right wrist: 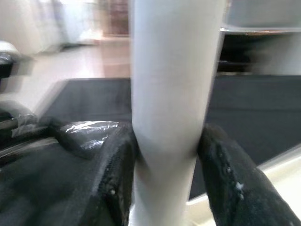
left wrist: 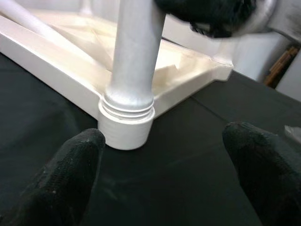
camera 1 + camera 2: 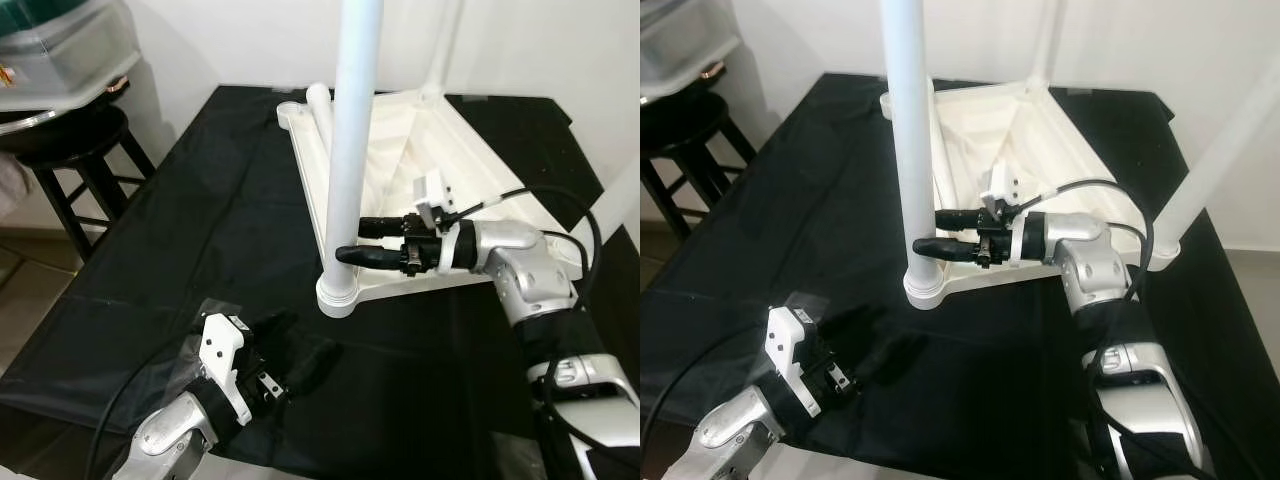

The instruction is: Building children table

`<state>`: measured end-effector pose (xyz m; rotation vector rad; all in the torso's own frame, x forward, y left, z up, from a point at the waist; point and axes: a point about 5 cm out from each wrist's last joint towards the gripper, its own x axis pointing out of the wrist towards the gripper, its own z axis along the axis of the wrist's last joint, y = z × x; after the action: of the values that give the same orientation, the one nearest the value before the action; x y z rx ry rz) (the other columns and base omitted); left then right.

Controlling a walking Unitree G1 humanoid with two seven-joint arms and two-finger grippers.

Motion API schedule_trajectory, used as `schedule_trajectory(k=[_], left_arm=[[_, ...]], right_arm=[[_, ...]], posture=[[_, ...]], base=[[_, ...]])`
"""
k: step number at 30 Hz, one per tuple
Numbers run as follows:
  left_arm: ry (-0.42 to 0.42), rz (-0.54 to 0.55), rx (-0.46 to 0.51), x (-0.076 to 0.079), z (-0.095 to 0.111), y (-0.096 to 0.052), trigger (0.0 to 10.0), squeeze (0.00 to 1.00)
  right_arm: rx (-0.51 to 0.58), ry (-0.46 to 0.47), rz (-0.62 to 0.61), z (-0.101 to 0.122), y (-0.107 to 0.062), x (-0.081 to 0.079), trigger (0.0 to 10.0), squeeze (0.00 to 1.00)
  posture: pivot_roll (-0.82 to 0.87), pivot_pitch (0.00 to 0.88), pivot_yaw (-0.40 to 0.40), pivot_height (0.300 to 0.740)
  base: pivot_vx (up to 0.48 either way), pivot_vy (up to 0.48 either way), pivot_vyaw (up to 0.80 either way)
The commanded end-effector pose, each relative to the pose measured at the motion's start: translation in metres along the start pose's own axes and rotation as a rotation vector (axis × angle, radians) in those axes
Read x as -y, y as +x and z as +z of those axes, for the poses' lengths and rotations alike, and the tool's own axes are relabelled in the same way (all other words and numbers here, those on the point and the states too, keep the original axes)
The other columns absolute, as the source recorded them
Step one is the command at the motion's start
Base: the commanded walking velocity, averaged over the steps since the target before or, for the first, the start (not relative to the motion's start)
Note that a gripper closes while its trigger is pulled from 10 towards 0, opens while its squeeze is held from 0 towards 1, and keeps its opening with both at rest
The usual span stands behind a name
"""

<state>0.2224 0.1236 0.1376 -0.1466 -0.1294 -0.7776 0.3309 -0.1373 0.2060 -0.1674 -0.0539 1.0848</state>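
White leg (image 3: 350, 150), top cut off, in right hand (image 3: 352, 242).

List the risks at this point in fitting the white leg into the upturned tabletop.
1. The right gripper clamps the tall white plastic leg low, near its corner socket; sideways force might lever the thread crooked.
2. The upturned white tabletop lies loose on the black cloth and may slide.
3. The left gripper is open, bracing nothing.

- A room in a home, with plain white walls (image 3: 250, 40).
- A black wooden stool (image 3: 75, 150) beside a black-draped desk (image 3: 180, 230).
- A plastic storage tub (image 3: 60, 45).
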Motion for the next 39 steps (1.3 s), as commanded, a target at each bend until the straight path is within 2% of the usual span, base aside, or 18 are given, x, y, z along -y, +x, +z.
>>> schedule_trajectory(k=[1,2,3,7,8,12,16,18,19,22,25,28,29,32,33,37,38,39], left_arm=[[0.005,-0.008,-0.015,-0.001,-0.001,-0.002,10.0,0.0],[0.006,-0.007,-0.016,-0.002,0.0,-0.003,10.0,0.0],[0.007,-0.007,-0.017,-0.004,0.0,-0.004,10.0,0.0],[0.01,-0.007,-0.02,-0.005,-0.001,-0.004,10.0,0.0],[0.011,-0.008,-0.022,-0.005,-0.001,-0.004,10.0,0.0],[0.011,-0.01,-0.027,-0.006,-0.001,-0.004,10.0,0.0],[0.012,-0.006,-0.025,-0.006,-0.001,-0.003,10.0,0.0],[0.012,-0.004,-0.024,-0.006,-0.001,-0.003,10.0,0.0],[0.012,-0.003,-0.023,-0.006,-0.001,-0.003,10.0,0.0],[0.009,-0.006,-0.023,-0.006,-0.001,-0.002,10.0,0.0],[0.004,-0.013,-0.021,-0.005,-0.001,-0.001,10.0,0.0],[0.003,-0.013,-0.02,-0.004,-0.001,-0.001,10.0,0.0],[0.005,-0.011,-0.018,-0.004,-0.001,0.0,10.0,0.0],[0.005,-0.011,-0.017,-0.004,-0.001,0.0,10.0,0.0],[0.005,-0.011,-0.017,-0.004,-0.001,0.0,10.0,0.0],[0.006,-0.011,-0.016,-0.003,-0.001,0.0,10.0,0.0],[0.01,-0.007,-0.016,-0.003,-0.001,0.0,10.0,0.0],[0.01,-0.007,-0.016,-0.003,-0.001,0.0,10.0,0.0]], right_arm=[[-0.269,0.169,-0.406,-0.052,-0.012,-0.014,0.0,0.0],[-0.293,0.266,-0.532,-0.062,-0.009,-0.044,0.0,0.0],[-0.299,0.332,-0.591,-0.064,-0.008,-0.063,0.0,0.0],[-0.323,0.301,-0.568,-0.063,0.001,-0.071,0.0,0.0],[-0.316,0.281,-0.569,-0.062,0.005,-0.069,10.0,0.0],[-0.332,0.257,-0.589,-0.065,0.01,-0.058,10.0,0.0],[-0.335,0.261,-0.591,-0.065,0.01,-0.059,10.0,0.0],[-0.32,0.27,-0.583,-0.063,0.009,-0.059,10.0,0.07],[-0.304,0.28,-0.583,-0.058,0.009,-0.061,10.0,1.0],[-0.241,0.282,-0.541,-0.045,0.012,-0.061,10.0,1.0],[-0.122,0.176,-0.335,-0.023,0.014,-0.052,10.0,1.0],[-0.1,0.139,-0.274,-0.018,0.012,-0.048,10.0,1.0],[-0.096,0.048,-0.152,-0.01,0.005,-0.035,10.0,0.35],[-0.101,0.022,-0.118,-0.007,0.003,-0.031,10.0,0.35],[-0.105,-0.006,-0.065,-0.003,0.0,-0.026,10.0,0.0],[-0.14,-0.042,0.055,0.0,-0.004,-0.019,10.0,0.0],[-0.205,-0.101,0.195,0.0,-0.002,-0.014,10.0,0.0],[-0.205,-0.101,0.195,0.0,-0.002,-0.014,10.0,0.0]], posture=[[0.02,0.196,0.025,0.74],[0.02,0.196,0.032,0.74],[0.03,0.196,0.034,0.74],[0.02,0.187,0.043,0.74],[0.02,0.182,0.055,0.74],[0.03,0.187,0.04,0.74],[0.03,0.189,0.037,0.74],[0.03,0.189,0.037,0.74],[0.03,0.189,0.038,0.74],[0.03,0.188,0.04,0.74],[0.02,0.188,0.034,0.74],[0.03,0.19,0.036,0.74],[0.03,0.192,0.034,0.74],[0.03,0.192,0.033,0.74],[0.03,0.192,0.031,0.74],[0.03,0.192,0.031,0.74],[0.05,0.187,0.03,0.74],[0.05,0.187,0.03,0.74]], base=[[0.0,0.0,0.0],[0.0,0.0,0.0],[0.0,0.0,0.0],[0.0,0.0,0.0],[0.0,0.0,0.0],[0.0,0.0,0.0],[0.0,0.0,0.0],[0.0,0.0,0.0],[0.0,0.0,0.0],[0.0,0.0,0.0],[0.0,0.0,0.0],[0.0,0.0,0.0],[0.0,0.0,0.0],[0.0,0.0,0.0],[0.0,0.0,0.0],[0.0,0.0,0.0],[0.0,0.0,0.0],[0.0,0.0,0.0]])
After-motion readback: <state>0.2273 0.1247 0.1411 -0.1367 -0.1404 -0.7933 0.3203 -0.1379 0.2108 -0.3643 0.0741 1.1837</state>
